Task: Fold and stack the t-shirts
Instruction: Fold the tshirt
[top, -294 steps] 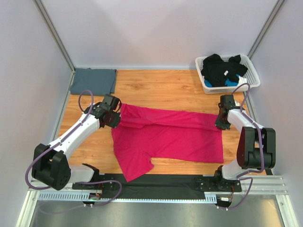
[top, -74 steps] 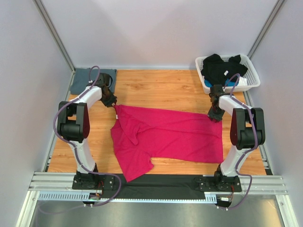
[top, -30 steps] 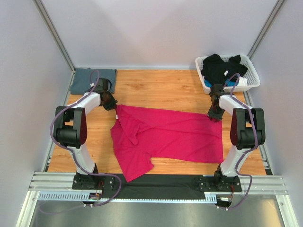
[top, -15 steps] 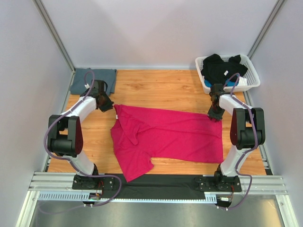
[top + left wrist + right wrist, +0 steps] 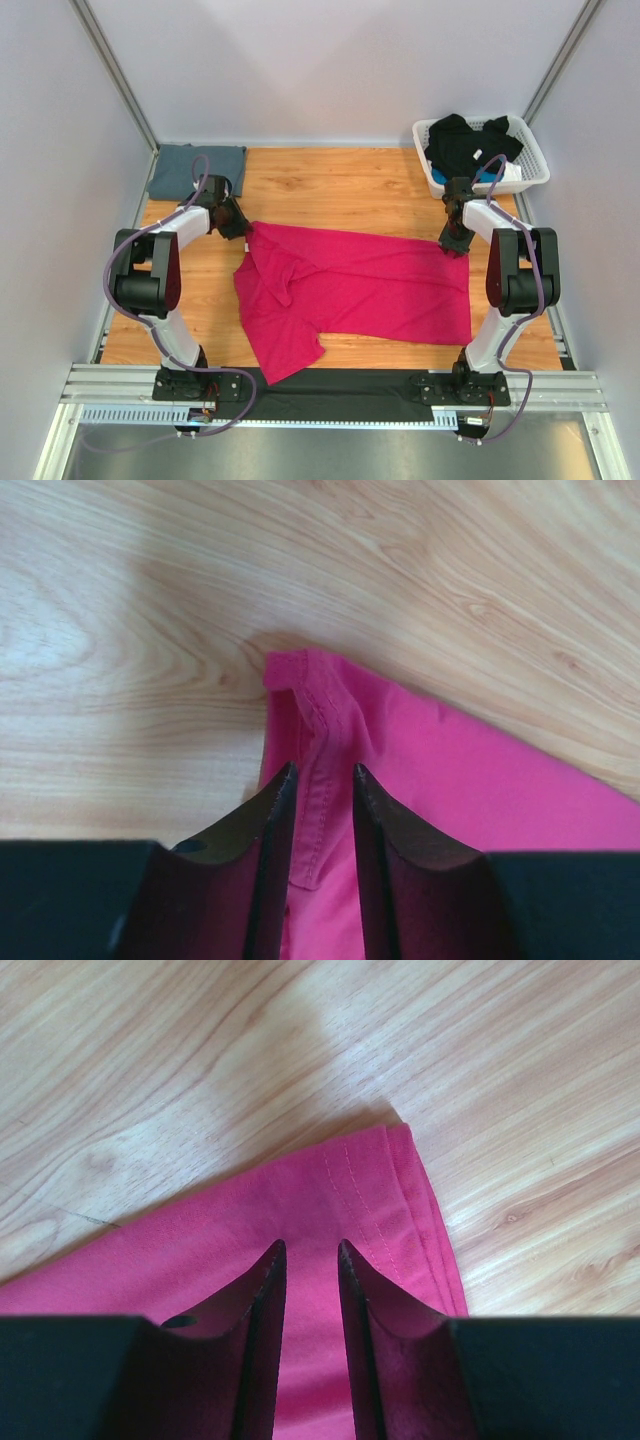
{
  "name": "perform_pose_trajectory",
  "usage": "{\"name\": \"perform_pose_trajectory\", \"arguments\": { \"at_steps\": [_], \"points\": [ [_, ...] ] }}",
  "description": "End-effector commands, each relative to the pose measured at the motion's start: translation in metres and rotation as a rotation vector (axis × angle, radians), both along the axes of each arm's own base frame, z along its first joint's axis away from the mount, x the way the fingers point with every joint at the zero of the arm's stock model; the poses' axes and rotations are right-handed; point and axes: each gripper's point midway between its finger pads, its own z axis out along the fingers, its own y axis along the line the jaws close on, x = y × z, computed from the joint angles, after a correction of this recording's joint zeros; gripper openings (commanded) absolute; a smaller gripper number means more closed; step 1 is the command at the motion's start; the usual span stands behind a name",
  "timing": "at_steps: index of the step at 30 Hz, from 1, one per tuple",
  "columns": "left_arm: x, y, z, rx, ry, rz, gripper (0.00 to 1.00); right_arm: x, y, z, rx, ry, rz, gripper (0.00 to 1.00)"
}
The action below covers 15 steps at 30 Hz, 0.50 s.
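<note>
Swung back since half a second ago, left fingers point(image 5: 272, 830) sit narrowly spread astride the hem of the pink shirt point(image 5: 450, 790). Right fingers point(image 5: 262, 1300) do likewise over its other far corner, seemingly not pinching. Soft, limp cloth on the bench point(image 5: 140, 630): grip doubled hems.

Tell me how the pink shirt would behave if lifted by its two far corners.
Likely floppy: the pink shirt lies wrinkled, one flap folded over, so its middle would probably sag. It looks thin at the stitched hem, so probably light. It may drag across the table.
</note>
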Motion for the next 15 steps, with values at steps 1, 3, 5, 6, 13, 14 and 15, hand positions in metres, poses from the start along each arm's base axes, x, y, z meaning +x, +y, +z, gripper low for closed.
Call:
{"name": "perform_pose_trajectory", "arguments": {
  "at_steps": [1, 3, 5, 6, 13, 14, 15],
  "points": [
    [0.014, -0.003, 0.0, -0.01, -0.039, -0.02, 0.35, 0.012, -0.002, 0.011, -0.01, -0.036, -0.002, 0.29],
    [0.014, -0.001, -0.002, -0.003, -0.036, -0.013, 0.33, 0.012, -0.004, 0.011, -0.015, -0.034, -0.003, 0.29],
    [0.015, 0.0, -0.001, 0.003, -0.041, -0.008, 0.25, 0.011, -0.004, 0.011, -0.017, -0.031, -0.004, 0.29],
    [0.015, 0.002, -0.002, 0.011, -0.04, 0.002, 0.22, 0.011, -0.004, 0.01, -0.018, -0.03, -0.004, 0.29],
    [0.018, 0.011, 0.006, 0.049, -0.072, 0.033, 0.0, 0.01, -0.005, 0.009, -0.022, -0.02, -0.004, 0.29],
    [0.018, 0.012, 0.006, 0.054, -0.074, 0.037, 0.0, 0.01, -0.005, 0.009, -0.024, -0.02, -0.006, 0.29],
    [0.019, 0.014, 0.007, 0.066, -0.078, 0.046, 0.0, 0.01, -0.005, 0.009, -0.023, -0.02, -0.004, 0.29]
  ]
}}
